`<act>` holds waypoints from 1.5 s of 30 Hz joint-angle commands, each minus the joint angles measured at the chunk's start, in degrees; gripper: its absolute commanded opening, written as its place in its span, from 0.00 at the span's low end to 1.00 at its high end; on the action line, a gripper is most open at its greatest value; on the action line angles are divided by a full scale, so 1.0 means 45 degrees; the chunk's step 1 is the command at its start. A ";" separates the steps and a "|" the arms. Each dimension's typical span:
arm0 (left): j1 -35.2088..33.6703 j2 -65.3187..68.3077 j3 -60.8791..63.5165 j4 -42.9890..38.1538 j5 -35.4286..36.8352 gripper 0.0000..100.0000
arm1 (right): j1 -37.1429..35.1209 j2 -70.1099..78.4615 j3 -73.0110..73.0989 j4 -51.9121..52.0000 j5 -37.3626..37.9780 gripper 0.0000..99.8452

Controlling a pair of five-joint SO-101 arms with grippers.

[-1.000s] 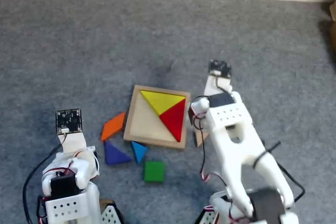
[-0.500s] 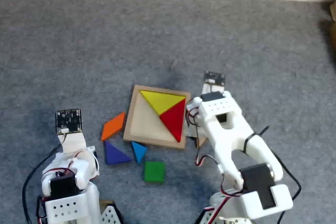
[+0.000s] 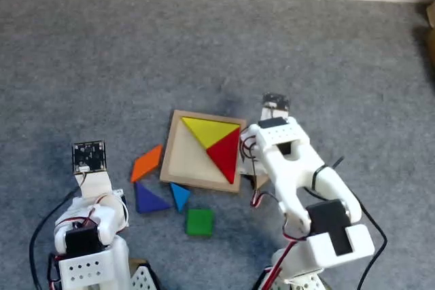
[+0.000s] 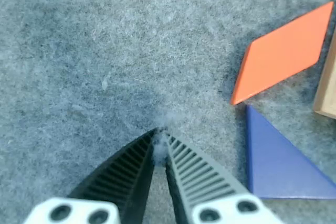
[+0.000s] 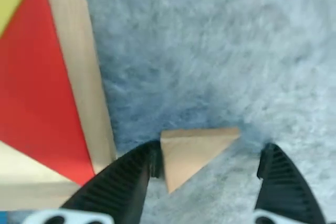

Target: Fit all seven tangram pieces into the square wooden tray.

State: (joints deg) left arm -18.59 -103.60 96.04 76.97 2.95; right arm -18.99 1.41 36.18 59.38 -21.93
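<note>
The wooden triangle [image 5: 189, 148] lies between the right gripper's [image 5: 212, 155] parted fingers [image 5: 131, 177].

The right arm [image 3: 292, 161] hid most of the wooden triangle [image 3: 259, 181] in the high view; the left wrist view's edge cut off most of the tray [image 4: 328, 85].

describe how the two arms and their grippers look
The left arm and right arm are white plastic shells with rows of small holes, black motor blocks and thin black and red cables. The left gripper has black ribbed tapered fingers; the right gripper has black curved ones.
</note>
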 commanded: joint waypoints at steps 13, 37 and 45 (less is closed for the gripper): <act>-0.0107 -0.0088 0.0244 0.0078 0.0098 0.01 | 0.1709 -0.0127 -0.2921 0.0811 0.6291 0.29; -0.0107 -0.0088 0.0244 0.0078 0.0098 0.01 | 0.1299 -0.0088 -0.0166 0.0361 0.7834 0.29; -0.0107 -0.0088 0.0244 0.0078 0.0098 0.01 | 0.1241 -0.0225 -0.0127 0.2549 0.7853 0.29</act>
State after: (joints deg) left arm -18.59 -103.60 96.04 76.97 2.95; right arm -13.36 2.11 36.35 66.51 12.79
